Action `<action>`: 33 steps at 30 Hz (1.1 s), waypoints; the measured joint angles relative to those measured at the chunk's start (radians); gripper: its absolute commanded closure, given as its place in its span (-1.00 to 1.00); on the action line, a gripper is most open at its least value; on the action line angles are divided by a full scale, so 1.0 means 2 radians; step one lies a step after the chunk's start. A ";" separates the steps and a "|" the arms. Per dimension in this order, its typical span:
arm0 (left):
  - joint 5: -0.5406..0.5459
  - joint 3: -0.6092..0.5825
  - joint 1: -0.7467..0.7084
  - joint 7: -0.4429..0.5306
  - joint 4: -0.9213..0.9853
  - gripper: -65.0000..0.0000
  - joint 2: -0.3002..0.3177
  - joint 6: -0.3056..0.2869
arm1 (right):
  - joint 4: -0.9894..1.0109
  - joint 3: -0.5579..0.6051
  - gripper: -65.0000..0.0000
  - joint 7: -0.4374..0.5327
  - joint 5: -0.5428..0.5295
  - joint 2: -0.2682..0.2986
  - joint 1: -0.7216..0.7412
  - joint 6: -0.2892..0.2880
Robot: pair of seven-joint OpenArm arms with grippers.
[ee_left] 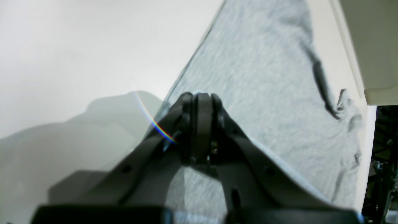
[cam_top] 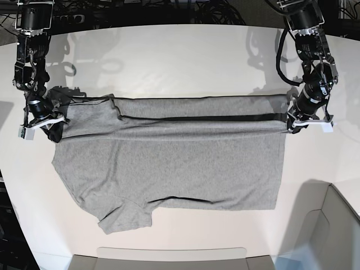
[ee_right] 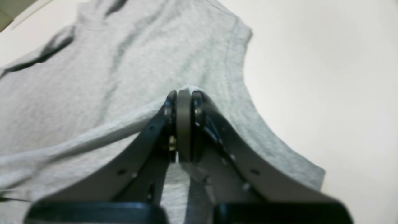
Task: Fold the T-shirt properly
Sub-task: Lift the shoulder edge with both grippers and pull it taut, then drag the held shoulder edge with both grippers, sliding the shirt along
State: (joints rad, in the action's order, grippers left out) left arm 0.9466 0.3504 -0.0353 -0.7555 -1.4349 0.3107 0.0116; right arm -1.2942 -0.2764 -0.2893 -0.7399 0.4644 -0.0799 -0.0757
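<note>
Base view: plain grey T-shirt (cam_top: 169, 163) lies flat, far edge pinched up.

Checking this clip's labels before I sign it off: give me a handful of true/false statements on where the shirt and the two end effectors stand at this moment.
1. Both end effectors are shut on the T-shirt. True: the left end effector and the right end effector each pinch fabric.
2. The T-shirt is already folded into a small square. False: it lies mostly spread out, with only its far edge lifted and doubled over.
3. The two end effectors grip opposite ends of the same far edge. True, as seen in the base view.
4. Black lettering shows on the upturned side. False: only plain grey fabric is visible.
5. The garment hangs fully off the table. False: most of it rests on the table.
</note>
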 measured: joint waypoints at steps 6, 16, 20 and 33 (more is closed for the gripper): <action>-0.002 -0.020 0.026 0.002 0.025 1.00 0.003 -0.001 | 0.032 0.015 1.00 0.000 0.035 0.000 0.038 -0.001; -0.002 -0.028 0.033 0.000 0.046 0.71 0.002 0.000 | 0.037 0.022 0.31 0.001 0.068 -0.011 0.051 0.000; -0.002 -0.028 0.032 0.000 0.032 0.70 0.002 0.010 | 0.037 0.022 0.11 0.001 0.068 -0.009 0.051 0.000; -0.003 -0.060 -0.026 0.013 -0.094 0.86 0.003 0.114 | -0.065 -0.013 0.50 0.007 0.069 -0.025 0.006 0.003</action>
State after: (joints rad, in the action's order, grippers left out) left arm 0.9409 0.2310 -0.0868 -0.7303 -1.6234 0.3164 0.2401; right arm -1.4235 -0.3023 -0.2752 -0.6025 0.4141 -0.0669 -0.0692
